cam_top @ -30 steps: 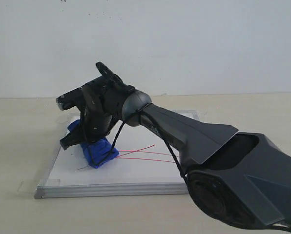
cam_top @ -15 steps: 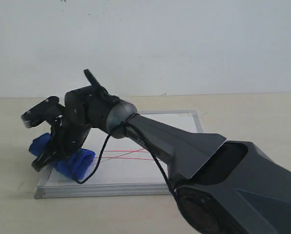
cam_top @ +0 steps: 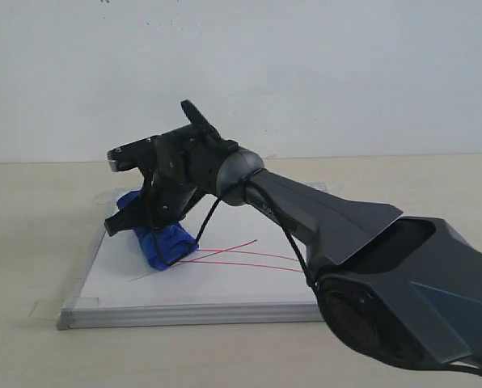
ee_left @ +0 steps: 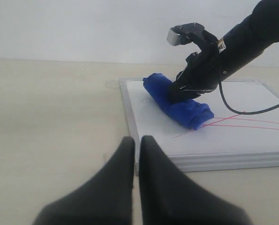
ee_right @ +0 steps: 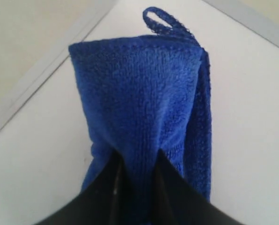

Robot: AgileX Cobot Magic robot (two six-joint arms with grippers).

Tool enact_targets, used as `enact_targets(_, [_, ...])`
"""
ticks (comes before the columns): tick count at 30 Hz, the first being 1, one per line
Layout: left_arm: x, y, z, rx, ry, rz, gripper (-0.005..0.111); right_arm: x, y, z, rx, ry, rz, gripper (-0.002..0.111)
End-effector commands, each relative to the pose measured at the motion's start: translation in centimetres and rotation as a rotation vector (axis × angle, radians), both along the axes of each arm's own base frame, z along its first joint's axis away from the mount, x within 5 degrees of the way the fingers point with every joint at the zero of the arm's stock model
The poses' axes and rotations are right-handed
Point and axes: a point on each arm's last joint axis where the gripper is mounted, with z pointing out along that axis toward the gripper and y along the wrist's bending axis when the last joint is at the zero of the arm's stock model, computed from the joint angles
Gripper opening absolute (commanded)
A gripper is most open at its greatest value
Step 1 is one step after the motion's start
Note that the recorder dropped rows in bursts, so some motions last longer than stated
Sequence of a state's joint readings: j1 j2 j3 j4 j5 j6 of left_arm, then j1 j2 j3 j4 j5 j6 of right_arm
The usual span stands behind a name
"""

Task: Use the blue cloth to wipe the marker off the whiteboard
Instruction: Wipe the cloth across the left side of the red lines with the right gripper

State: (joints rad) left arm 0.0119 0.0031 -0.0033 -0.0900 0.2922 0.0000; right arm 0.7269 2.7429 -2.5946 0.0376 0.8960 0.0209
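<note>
The whiteboard (cam_top: 225,279) lies flat on the beige table, silver frame around it. Thin red marker lines (cam_top: 249,260) cross its middle. The blue cloth (cam_top: 164,238), a thick rolled bundle with a small loop (ee_right: 165,23), rests on the board's left part, touching the left ends of the lines. My right gripper (cam_top: 156,214) is shut on the blue cloth (ee_right: 139,103) and presses it onto the board (ee_right: 247,117). My left gripper (ee_left: 135,140) hovers shut and empty over the table, short of the board's near corner (ee_left: 144,164). From there the cloth (ee_left: 177,101) and marker lines (ee_left: 252,124) show.
The right arm (cam_top: 346,242) stretches from the lower right across the board's right half. Clear tape tabs (cam_top: 51,307) hold the board's corners. A white wall (cam_top: 306,65) stands behind the table (cam_top: 31,218).
The right gripper swept the cloth left to the board's left edge, then back right to the left ends of the red lines. The lines look unchanged.
</note>
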Motion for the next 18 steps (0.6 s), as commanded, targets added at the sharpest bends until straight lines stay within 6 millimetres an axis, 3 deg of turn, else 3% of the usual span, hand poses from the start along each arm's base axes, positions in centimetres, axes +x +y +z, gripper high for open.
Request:
enact_targets(1, [0.0,0.0,-0.1,0.001,-0.003,-0.002,0.004,-2.5,2.2,-1.4,0.023,0.052,0.287,0.0])
enact_targets(5, [0.0,0.0,-0.1,0.001,-0.003,-0.002,0.004,-5.2,3.5,-1.8,-0.043,0.102,0.495,0.0])
enact_targets(9, [0.0,0.0,-0.1,0.001,-0.003,-0.002,0.004,-5.9,2.6,-2.4,-0.171,0.173,0.536,0.0])
enact_targets(15, [0.0,0.0,-0.1,0.001,-0.003,-0.002,0.004,-3.0,-0.8,-2.7,-0.516,0.032,0.32,0.0])
enact_targets(18, [0.0,0.0,-0.1,0.001,-0.003,-0.002,0.004,-1.6,-2.3,-2.2,-0.562,-0.009,0.191,0.0])
